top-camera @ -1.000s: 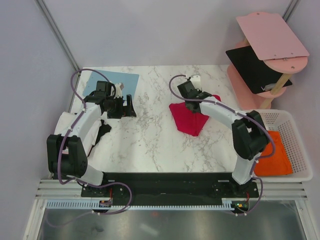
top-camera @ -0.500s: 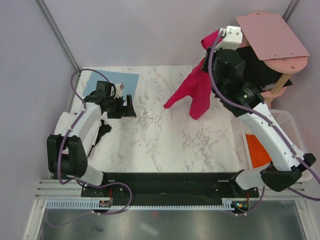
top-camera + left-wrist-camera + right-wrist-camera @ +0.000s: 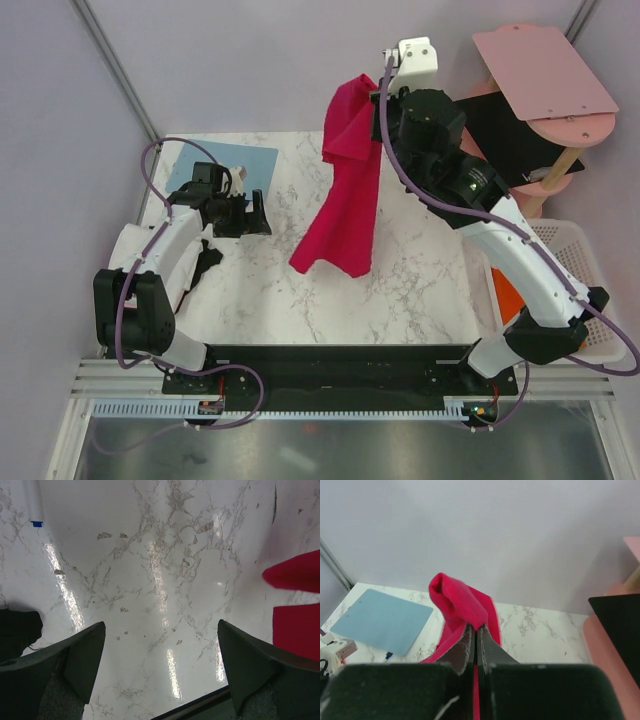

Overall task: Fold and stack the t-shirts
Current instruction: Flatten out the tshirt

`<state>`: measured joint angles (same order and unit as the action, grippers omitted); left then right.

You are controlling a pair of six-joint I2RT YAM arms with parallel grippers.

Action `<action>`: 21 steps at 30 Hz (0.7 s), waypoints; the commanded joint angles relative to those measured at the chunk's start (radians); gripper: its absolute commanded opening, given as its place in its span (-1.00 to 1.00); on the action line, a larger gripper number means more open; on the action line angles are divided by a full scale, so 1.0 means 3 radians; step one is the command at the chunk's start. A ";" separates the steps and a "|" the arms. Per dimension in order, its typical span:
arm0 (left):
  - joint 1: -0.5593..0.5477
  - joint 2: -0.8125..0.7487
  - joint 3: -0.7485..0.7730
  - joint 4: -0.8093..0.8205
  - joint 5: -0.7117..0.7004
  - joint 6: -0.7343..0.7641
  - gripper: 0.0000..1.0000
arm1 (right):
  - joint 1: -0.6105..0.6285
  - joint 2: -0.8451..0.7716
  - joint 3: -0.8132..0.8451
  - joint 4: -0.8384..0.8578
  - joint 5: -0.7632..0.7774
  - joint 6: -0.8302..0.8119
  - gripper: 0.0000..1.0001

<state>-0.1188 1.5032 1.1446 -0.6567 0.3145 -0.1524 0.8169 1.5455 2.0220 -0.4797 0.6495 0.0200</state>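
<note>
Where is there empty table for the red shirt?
Free: the marble table between the left gripper and the hanging red shirt, and along its near edge. Crowded: the left by the blue board, the right by the basket.

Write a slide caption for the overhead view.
Right claw holds a crimson t-shirt above the marble table; left claw open.

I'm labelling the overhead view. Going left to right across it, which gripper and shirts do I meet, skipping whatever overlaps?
left gripper, open over the table → crimson t-shirt, hanging in the air → orange t-shirt, lying in the white basket
</note>
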 commanded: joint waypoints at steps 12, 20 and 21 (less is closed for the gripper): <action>0.0013 -0.0051 0.0025 -0.0030 -0.0087 -0.0029 0.99 | -0.0095 -0.0043 -0.0628 -0.0063 0.0018 0.0249 -1.00; -0.0028 -0.0036 0.0025 -0.0020 0.0066 -0.0044 0.99 | -0.0728 -0.0717 -0.2536 0.0003 0.0192 0.1017 -1.00; -0.0054 -0.0030 0.0035 -0.0015 0.0102 -0.0054 0.99 | -0.0754 -0.0774 -0.2618 0.0014 0.0218 0.1017 -1.00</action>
<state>-0.1200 1.5032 1.1446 -0.6575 0.3073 -0.1524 0.6514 1.4647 1.3224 -0.5110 0.6552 0.2169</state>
